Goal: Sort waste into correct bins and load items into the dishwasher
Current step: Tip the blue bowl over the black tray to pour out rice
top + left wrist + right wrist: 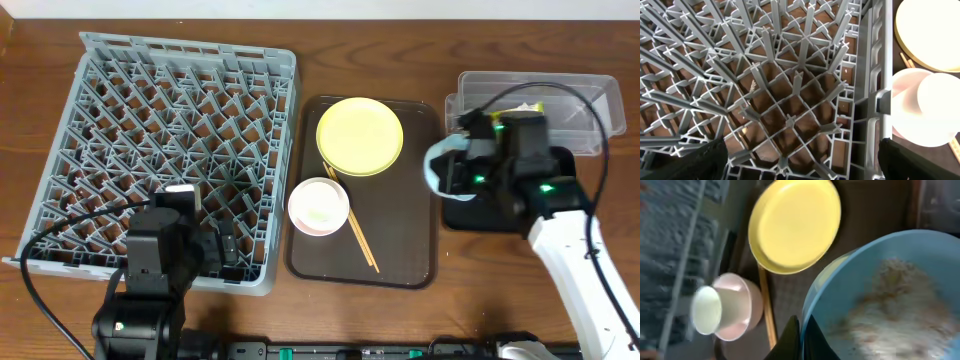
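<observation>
My right gripper (466, 172) (802, 330) is shut on the rim of the light blue bowl (436, 166) (875, 265) and holds it tilted above the black tray (458, 216). Pale rice scraps (897, 297) lie in the bowl. The clear tub (585, 92) stands behind it, with a green-and-yellow bit (522, 109) showing at its left. The yellow plate (359, 135), the pink bowl (319, 206) with the white cup (706, 310) in it, and the chopsticks (358, 235) lie on the brown serving tray. My left gripper (222, 252) (800, 152) is open over the front of the grey dish rack (170, 120).
The brown serving tray (410, 240) sits between the rack and the black tray. The rack's right wall (872, 75) stands close to the pink bowl (907, 95). A black cable (600, 150) loops over the right arm.
</observation>
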Robot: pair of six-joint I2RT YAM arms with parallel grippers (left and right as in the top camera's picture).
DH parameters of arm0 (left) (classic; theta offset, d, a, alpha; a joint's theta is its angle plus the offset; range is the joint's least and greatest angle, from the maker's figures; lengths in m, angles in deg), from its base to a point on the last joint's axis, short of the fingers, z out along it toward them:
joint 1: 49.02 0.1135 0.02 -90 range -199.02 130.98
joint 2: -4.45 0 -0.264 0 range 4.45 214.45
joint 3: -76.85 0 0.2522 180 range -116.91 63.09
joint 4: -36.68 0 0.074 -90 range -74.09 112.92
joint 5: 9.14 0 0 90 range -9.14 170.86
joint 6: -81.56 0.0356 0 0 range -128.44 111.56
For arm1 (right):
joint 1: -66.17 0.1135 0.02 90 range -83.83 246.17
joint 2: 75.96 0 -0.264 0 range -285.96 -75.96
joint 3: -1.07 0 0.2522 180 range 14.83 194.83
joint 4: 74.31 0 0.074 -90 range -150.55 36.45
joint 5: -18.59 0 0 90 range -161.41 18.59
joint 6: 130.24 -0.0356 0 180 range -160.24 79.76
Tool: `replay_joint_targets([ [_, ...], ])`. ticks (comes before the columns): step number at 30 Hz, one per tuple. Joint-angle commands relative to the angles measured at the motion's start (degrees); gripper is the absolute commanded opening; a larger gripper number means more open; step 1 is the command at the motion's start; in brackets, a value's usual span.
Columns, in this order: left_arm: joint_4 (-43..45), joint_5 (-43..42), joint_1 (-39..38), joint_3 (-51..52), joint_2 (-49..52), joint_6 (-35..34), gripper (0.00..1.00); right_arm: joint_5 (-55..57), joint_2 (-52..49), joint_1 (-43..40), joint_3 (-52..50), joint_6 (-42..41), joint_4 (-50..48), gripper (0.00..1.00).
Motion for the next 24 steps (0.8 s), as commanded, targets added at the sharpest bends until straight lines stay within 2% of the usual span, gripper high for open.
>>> replay_joint_targets([
  [1,-0.1,0.5,-0.2,-1.1,0.0,-0.5,0.96,-13.0,-1.2,-8.6,-1.5,-0.5,0.0,0.01],
  [11,-0.1,0.5,-0.2,-1.1,0.0,-0.5,0.96,-29.7,-7.5,-21.9,-7.2,1.6,-1.6,0.01],
  [24,-0.1,0.5,-0.2,-1.1,0.0,-0.5,0.96,-48.9,-16.7,-33.0,-7.6,2.2,-5.4,0.01],
])
